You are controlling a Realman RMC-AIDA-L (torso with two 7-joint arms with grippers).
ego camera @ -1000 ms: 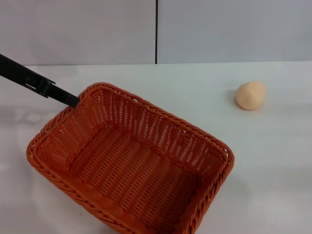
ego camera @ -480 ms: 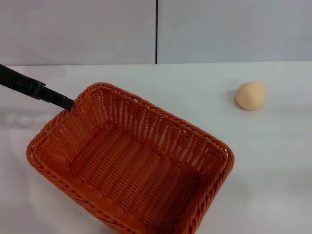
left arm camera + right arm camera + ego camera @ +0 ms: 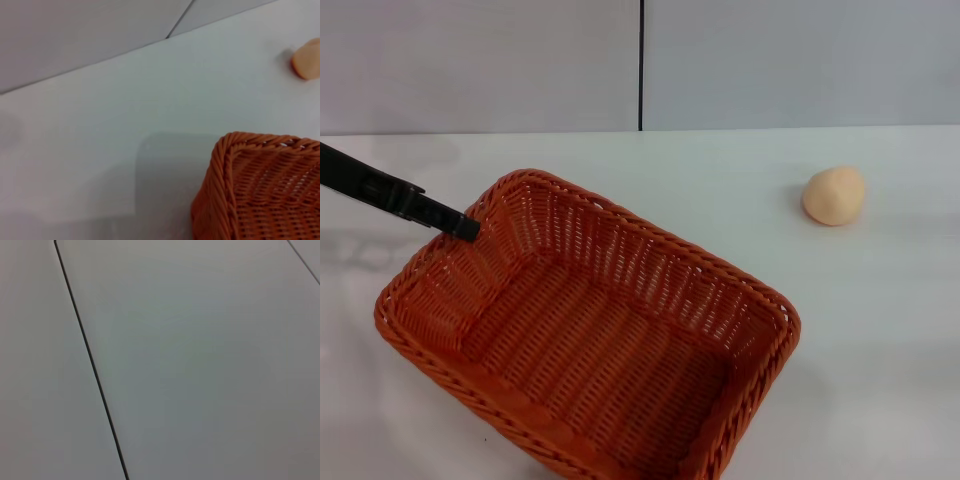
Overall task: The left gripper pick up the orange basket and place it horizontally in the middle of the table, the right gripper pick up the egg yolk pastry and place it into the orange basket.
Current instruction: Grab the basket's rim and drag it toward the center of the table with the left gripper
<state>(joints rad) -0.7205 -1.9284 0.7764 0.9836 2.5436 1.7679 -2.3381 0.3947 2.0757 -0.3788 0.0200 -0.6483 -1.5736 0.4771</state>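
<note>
The orange basket (image 3: 590,330) sits at a slant on the white table (image 3: 720,170), filling the near left and centre of the head view, and it holds nothing. One of its corners (image 3: 260,190) shows in the left wrist view. My left gripper (image 3: 468,228) reaches in from the left as a thin black bar, its tip at the rim of the basket's far left corner. The egg yolk pastry (image 3: 834,195) lies alone on the table at the far right, well apart from the basket, and also shows as the pastry (image 3: 307,59) in the left wrist view. My right gripper is out of view.
A grey panelled wall (image 3: 640,60) with a dark vertical seam stands behind the table's far edge. The right wrist view shows only a wall panel (image 3: 200,365). Bare tabletop lies between the basket and the pastry.
The left gripper's tip drew back slightly to the left, then came down and right onto the basket's corner rim. Basket and pastry have not moved.
</note>
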